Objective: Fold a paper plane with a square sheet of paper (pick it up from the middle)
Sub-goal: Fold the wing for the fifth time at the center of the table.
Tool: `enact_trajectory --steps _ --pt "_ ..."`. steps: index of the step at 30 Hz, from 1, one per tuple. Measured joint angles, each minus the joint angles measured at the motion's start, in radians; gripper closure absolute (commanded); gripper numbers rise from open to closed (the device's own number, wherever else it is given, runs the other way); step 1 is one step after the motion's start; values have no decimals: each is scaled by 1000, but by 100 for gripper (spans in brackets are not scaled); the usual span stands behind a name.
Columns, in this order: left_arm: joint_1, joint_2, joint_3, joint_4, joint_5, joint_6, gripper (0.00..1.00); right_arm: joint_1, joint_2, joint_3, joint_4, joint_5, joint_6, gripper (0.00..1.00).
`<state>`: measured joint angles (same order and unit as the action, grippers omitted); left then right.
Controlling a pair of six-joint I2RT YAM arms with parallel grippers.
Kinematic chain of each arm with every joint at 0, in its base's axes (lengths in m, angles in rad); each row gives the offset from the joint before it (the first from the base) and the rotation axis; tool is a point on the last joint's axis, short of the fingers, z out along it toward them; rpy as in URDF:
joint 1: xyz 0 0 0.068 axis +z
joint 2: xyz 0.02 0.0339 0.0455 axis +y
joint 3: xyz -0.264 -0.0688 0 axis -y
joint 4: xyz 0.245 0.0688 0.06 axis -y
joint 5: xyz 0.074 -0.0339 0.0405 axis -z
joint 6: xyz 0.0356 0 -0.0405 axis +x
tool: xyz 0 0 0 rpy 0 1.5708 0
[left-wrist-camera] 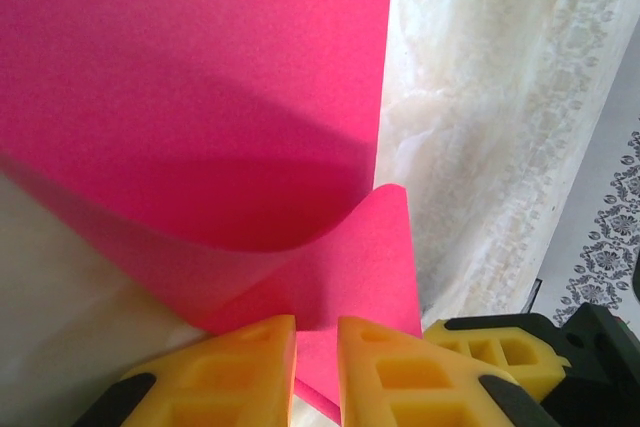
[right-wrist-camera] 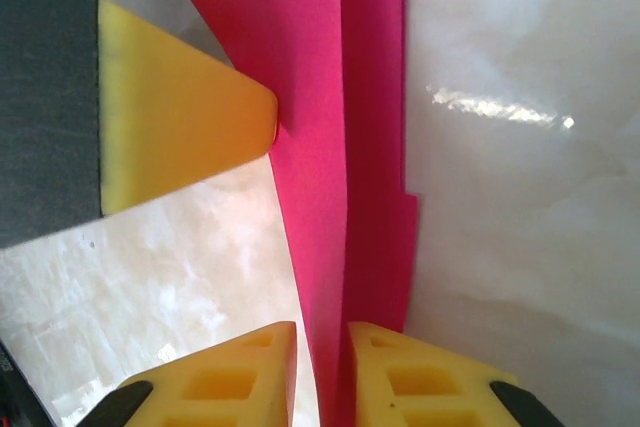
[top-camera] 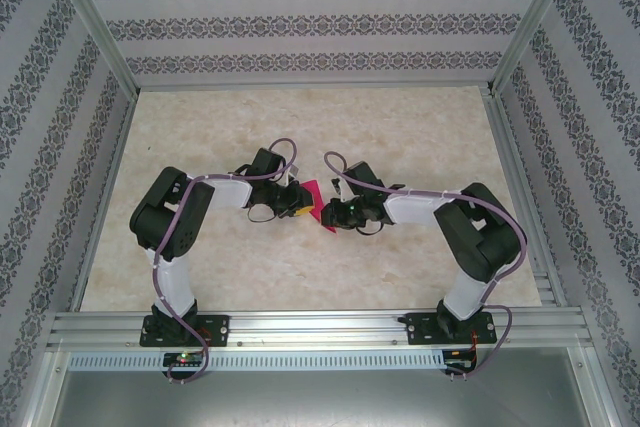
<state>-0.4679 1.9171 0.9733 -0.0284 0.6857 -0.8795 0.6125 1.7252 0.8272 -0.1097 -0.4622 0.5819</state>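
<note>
The magenta-pink paper [top-camera: 313, 201] is partly folded and sits at mid table between both grippers. My right gripper [top-camera: 331, 215] is partly open around the paper [right-wrist-camera: 318, 147], whose layered fold stands on edge between the yellow fingers [right-wrist-camera: 320, 339]. My left gripper [top-camera: 296, 203] faces the sheet [left-wrist-camera: 200, 77], which curls back towards it. The left gripper [left-wrist-camera: 317, 332] has its fingers drawn close with a thin slit between them. The pink flap lies behind the tips, not clamped. One left fingertip [right-wrist-camera: 255, 117] touches the fold's side. No finished plane shape shows.
The pale marbled tabletop [top-camera: 300, 127] is walled by aluminium rails [top-camera: 310, 325] and patterned panels. A yellow finger of the right gripper [left-wrist-camera: 490, 342] sits close to the left gripper's right side. Both arms bend inwards, their wrists nearly meeting.
</note>
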Motion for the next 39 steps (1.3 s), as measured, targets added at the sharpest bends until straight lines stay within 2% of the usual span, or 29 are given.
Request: enact_trajectory --steps 17,28,39 --pt "0 0 0 -3 0 0 80 -6 -57 -34 -5 -6 4 75" --pt "0 0 0 -3 0 0 80 -6 -66 -34 -12 -3 12 91" --pt "0 0 0 -11 1 0 80 1 -10 -40 8 -10 14 93"
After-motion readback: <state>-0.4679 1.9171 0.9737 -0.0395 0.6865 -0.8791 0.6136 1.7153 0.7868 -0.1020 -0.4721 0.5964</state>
